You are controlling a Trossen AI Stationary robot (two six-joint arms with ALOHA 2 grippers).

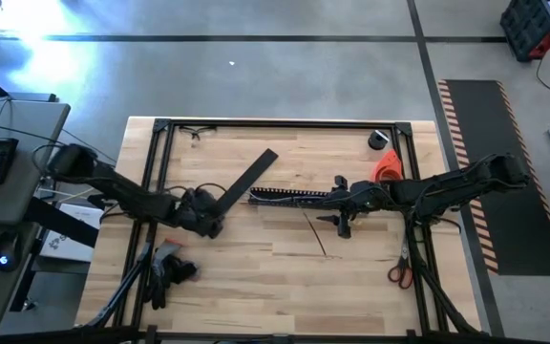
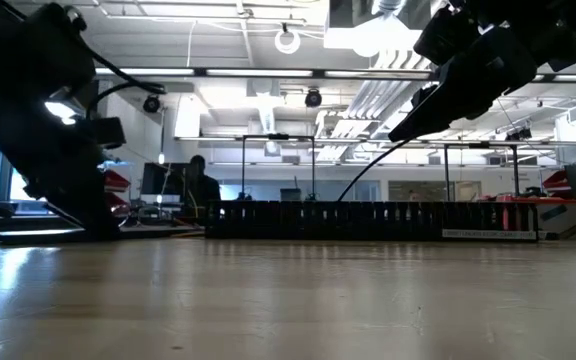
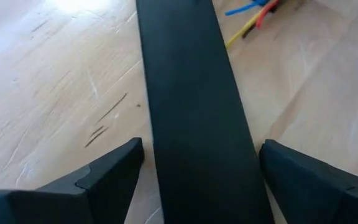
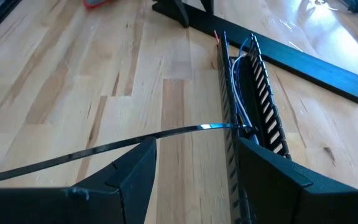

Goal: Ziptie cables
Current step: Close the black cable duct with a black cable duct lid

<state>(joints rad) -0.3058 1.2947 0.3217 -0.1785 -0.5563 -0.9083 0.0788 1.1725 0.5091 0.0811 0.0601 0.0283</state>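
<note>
Pale wood counter (image 1: pixel 256 277); black flat strip (image 1: pixel 246 179); black slotted strip (image 1: pixel 289 196) holding grey-white cables (image 4: pixel 244 93); red-handled scissors (image 1: pixel 399 274) at four o'clock.

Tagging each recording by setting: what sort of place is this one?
Probably a robotics lab or workshop: a wooden worktable in a black frame on concrete floor, hazard-striped floor mat, exposed ceiling ducts and lit open-plan benches behind.

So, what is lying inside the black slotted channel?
Thin cables, white and bluish, run along inside the slotted channel. Near the right claw, the channel's wall and the claw's fingers hide how far they go.
</note>
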